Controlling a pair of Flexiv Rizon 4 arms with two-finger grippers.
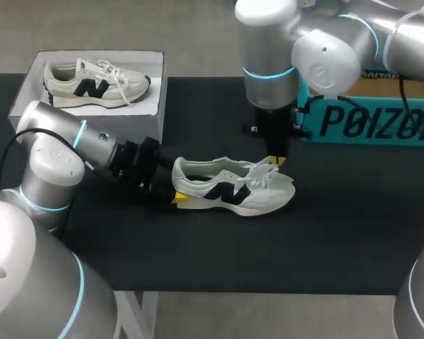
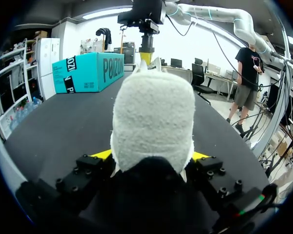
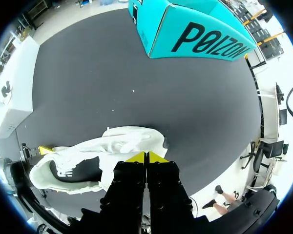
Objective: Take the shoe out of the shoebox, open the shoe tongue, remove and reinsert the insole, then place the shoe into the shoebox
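Observation:
A white sneaker with a dark logo lies on its sole on the black table, toe to the right. My left gripper is shut on its heel. In the left wrist view the fuzzy heel fills the space between the yellow fingertips. My right gripper hangs straight down over the laces near the tongue, fingers shut. In the right wrist view its tips meet at the edge of the sneaker's upper. Whether they pinch a lace is hidden.
A white open shoebox at the back left holds a second matching sneaker. A teal cardboard box stands at the back right, behind my right arm. Bare black tabletop lies in front of the sneaker.

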